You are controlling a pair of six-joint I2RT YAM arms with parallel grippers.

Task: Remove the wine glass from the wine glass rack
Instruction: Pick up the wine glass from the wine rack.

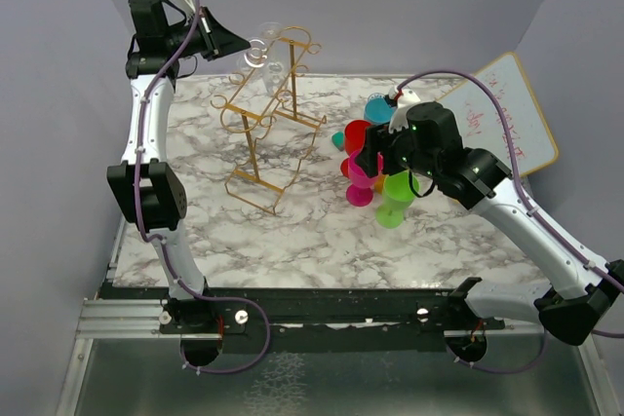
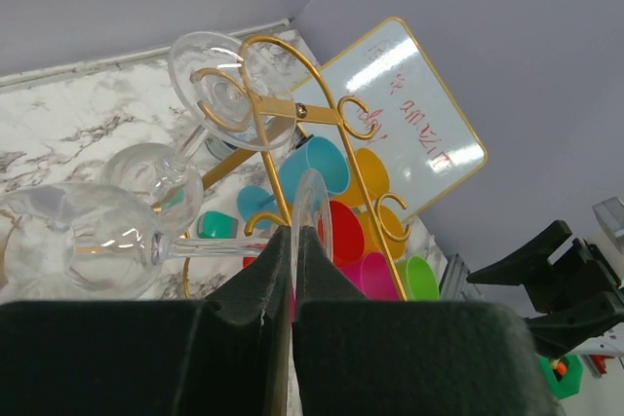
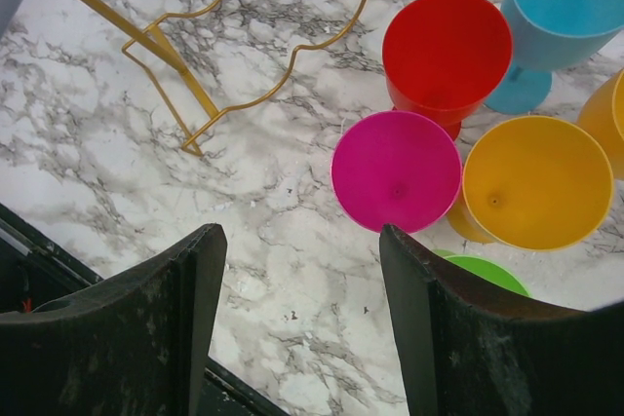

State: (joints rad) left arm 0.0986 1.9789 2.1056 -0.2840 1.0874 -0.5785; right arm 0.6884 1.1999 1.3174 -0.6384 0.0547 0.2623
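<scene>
The gold wine glass rack [image 1: 255,148] stands at the back left of the marble table. In the left wrist view its top arm [image 2: 314,112] carries two clear glasses. My left gripper [image 2: 293,233] is shut on the round foot of one wine glass [image 2: 78,250], which lies sideways with its stem running left to the bowl. A second clear glass [image 2: 151,177] hangs beside it, its foot on the rack's top arm. From the top view the left gripper [image 1: 239,44] is up at the rack's top. My right gripper [image 3: 302,236] hovers open at the coloured goblets, above the table.
A cluster of coloured plastic goblets sits right of the rack: pink [image 3: 395,170], red [image 3: 447,46], blue [image 3: 565,7], yellow [image 3: 536,182], green [image 3: 487,275]. A small whiteboard [image 1: 507,114] leans at the back right. The rack's wire base [image 3: 166,51] lies near the right gripper.
</scene>
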